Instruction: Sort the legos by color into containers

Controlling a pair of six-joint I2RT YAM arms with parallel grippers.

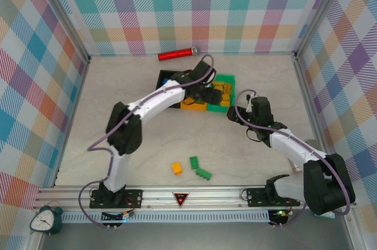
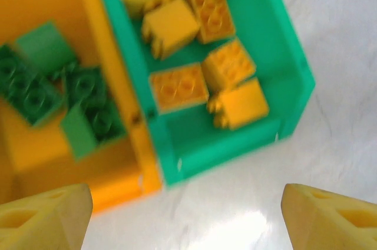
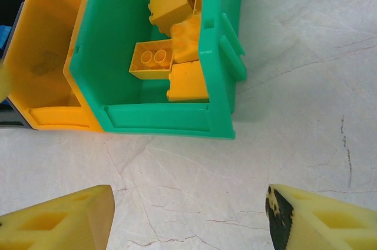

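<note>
Left tool (image 2: 187,217) spread wide by green bin (image 2: 297,94) (yellow bricks (image 2: 177,88) inside); right tool (image 3: 188,217) likewise spread, empty

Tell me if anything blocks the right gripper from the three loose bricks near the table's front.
Nothing visible does. Bare tabletop lies between the open right gripper and the orange brick and two green bricks. The left arm is farther back, over the containers.

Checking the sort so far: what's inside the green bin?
The green bin holds about six yellow bricks, with no other colour showing; anything under them is hidden.
</note>
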